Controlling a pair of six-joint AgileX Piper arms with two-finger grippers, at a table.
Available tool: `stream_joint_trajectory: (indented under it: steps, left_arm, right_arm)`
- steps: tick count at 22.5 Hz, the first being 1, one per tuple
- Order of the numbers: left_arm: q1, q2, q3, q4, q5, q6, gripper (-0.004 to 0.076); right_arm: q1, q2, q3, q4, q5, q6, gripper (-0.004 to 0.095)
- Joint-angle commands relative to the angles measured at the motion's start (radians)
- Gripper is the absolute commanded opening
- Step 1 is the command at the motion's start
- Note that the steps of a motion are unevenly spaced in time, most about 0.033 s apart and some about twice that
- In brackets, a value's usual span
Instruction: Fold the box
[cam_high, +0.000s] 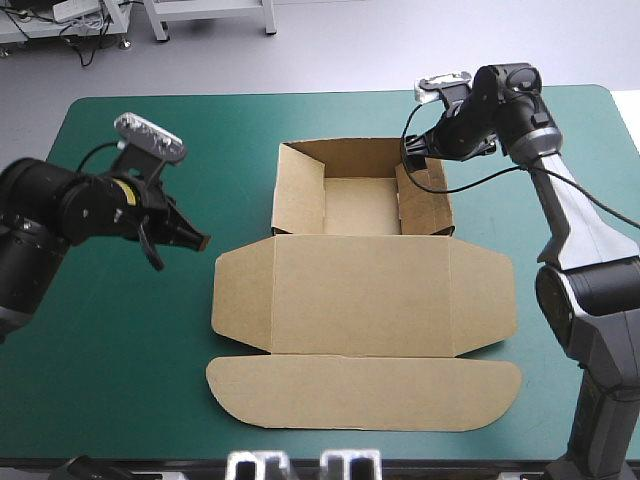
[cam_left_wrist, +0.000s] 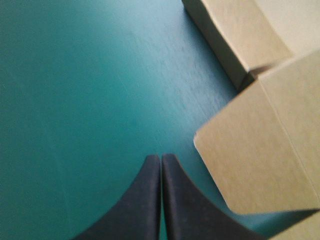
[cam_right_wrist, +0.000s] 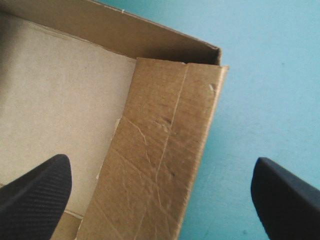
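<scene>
Brown board: the box (cam_high: 360, 270) sits mid-table on the teal-green cover (cam_high: 120, 400), with tray walls raised at the far side and the lid lying flat toward the near edge. Nothing shows inside the tray. Right gripper (cam_right_wrist: 160, 167) is spread wide, straddling the tray's right wall, one finger inside and one outside, likely placed to pinch that wall home. Left gripper (cam_left_wrist: 161, 159) is clenched to a point, empty, just beside the lid's left flap.
</scene>
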Motion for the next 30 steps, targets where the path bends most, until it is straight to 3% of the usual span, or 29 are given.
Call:
stream_joint_trajectory:
  steps: [1,5,7,8,9,10,11,16,18,26,30]
  left_arm:
    - [0.002,-0.086,0.137,0.005,0.033,-0.078,-0.0008]
    - [0.002,-0.142,0.325,0.009,-0.007,-0.129,-0.0008]
    - [0.002,-0.148,0.345,0.009,-0.009,-0.129,-0.0008]
    - [0.002,-0.148,0.345,0.013,-0.021,-0.137,-0.0008]
    - [0.002,-0.148,0.345,0.015,-0.033,-0.137,-0.0008]
    - [0.002,-0.148,0.345,0.017,-0.064,-0.137,-0.0008]
    - [0.002,-0.148,0.345,0.017,-0.090,-0.148,-0.0008]
    - [0.002,-0.148,0.345,0.017,-0.143,-0.151,-0.0008]
    - [0.002,-0.148,0.345,0.029,-0.139,-0.151,-0.0008]
    - [0.002,-0.148,0.345,0.072,-0.126,-0.151,-0.0008]
    - [0.002,-0.148,0.345,0.073,-0.126,-0.151,-0.0008]
  right_arm:
    - [-0.009,0.006,-0.020,0.031,0.003,-0.017,0.0900]
    - [-0.009,0.104,-0.020,0.024,0.003,-0.005,0.0863]
    - [-0.007,0.115,-0.020,0.030,0.003,-0.005,0.0653]
    - [-0.007,0.115,-0.020,0.024,0.003,-0.005,0.0445]
    - [-0.007,0.115,-0.020,0.014,0.003,-0.007,0.0321]
    - [-0.007,0.115,-0.020,-0.021,0.003,-0.018,0.0108]
    - [-0.007,0.115,-0.020,-0.046,0.003,-0.024,-0.0012]
    - [-0.027,0.111,-0.059,-0.171,0.003,-0.047,-0.0020]
    - [-0.082,0.107,-0.110,-0.214,0.003,-0.047,-0.0020]
    - [-0.403,0.107,-0.161,-0.205,0.003,-0.047,-0.0020]
    - [-0.571,0.107,-0.161,-0.143,0.003,-0.047,-0.0020]
